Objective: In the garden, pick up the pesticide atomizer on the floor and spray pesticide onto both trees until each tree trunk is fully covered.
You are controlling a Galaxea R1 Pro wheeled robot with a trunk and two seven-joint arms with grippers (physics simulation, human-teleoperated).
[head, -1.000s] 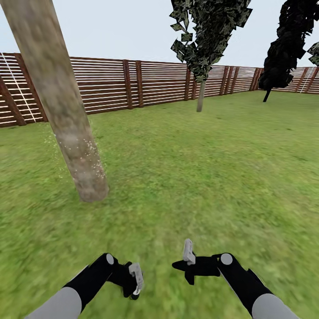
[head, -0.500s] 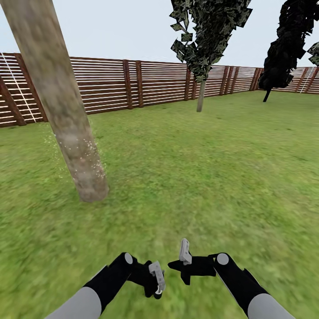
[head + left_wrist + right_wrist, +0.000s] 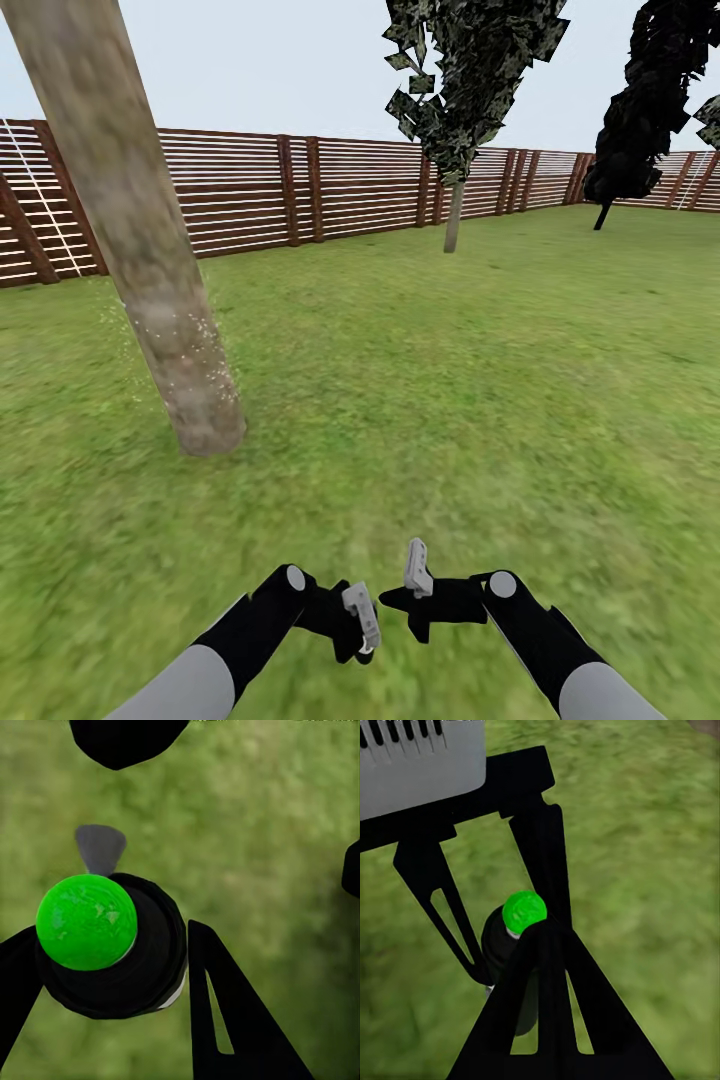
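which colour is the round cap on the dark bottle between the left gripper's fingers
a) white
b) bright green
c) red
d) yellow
b: the left wrist view shows the atomizer, a black bottle topped by a bright green cap, sitting between the left gripper fingers over grass.

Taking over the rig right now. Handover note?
Left gripper: shut on the atomizer, green cap up, held low over the lawn.
Right gripper: fingers meet at the tips, nothing seen between them, close beside the left.
Near tree trunk: ahead on the left, pale specks on its lower part; higher bark looks bare.
Done: atomizer picked up, spraying begun.
Left: finish covering this trunk, then find and spray the second tree.
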